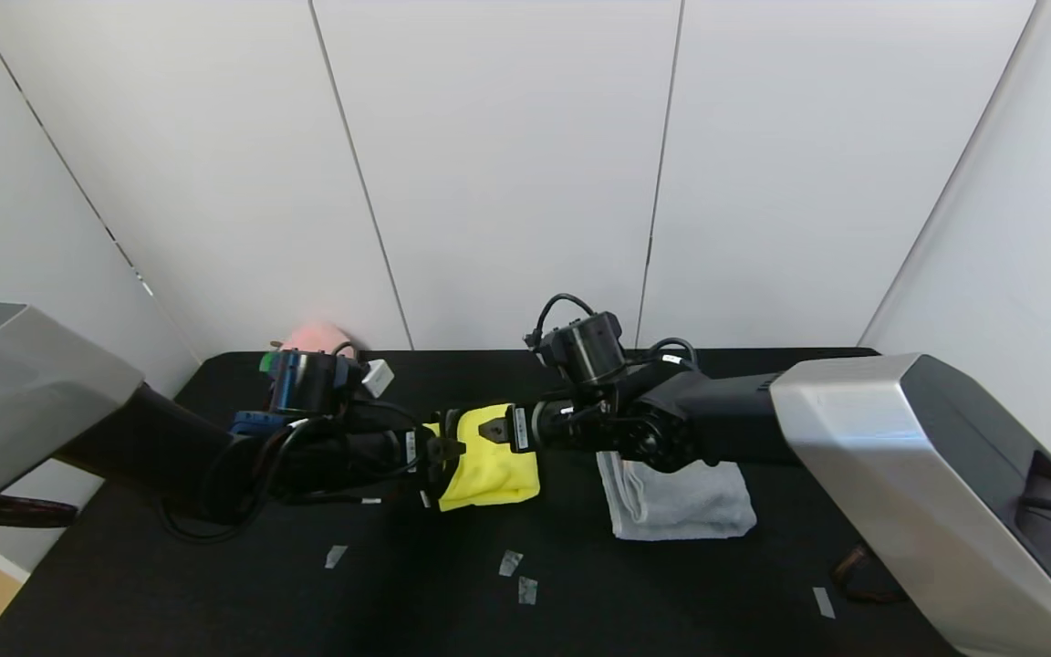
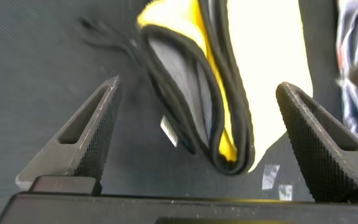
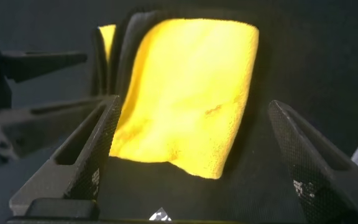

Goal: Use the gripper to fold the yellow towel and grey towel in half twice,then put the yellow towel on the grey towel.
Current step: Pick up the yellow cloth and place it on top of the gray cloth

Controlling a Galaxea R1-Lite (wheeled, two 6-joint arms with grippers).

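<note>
Two grippers are recorded at the same cloth. Left gripper [image 1: 439, 453]: jaws spread wide, nothing held, set at the left edge of the yellow towel [image 1: 489, 468]; in its wrist view the stacked, dark-trimmed edges of the towel [image 2: 219, 106] are seen between the fingers [image 2: 86, 134], apart from both. Right gripper [image 1: 503, 427]: jaws likewise wide and empty, poised over the towel's far edge, the yellow face [image 3: 188, 93] lying between its fingers [image 3: 89, 149].

Yellow towel: folded into a compact bundle, resting on the black table [image 1: 215, 584] near the centre. Grey towel [image 1: 676, 497]: folded, lying just to the right of the yellow one, partly under the right arm, not touching it.

Also noted: pink plush [image 1: 316, 336] at the table's far left; tape scraps [image 1: 516, 575] near the front.

Risks, as judged: only the top layers may be pinched if a gripper closes on the loose edge stack, so that the fold would open when lifted. With both grippers crowded at one small bundle, a collision or a dragged, skewed towel is possible.
</note>
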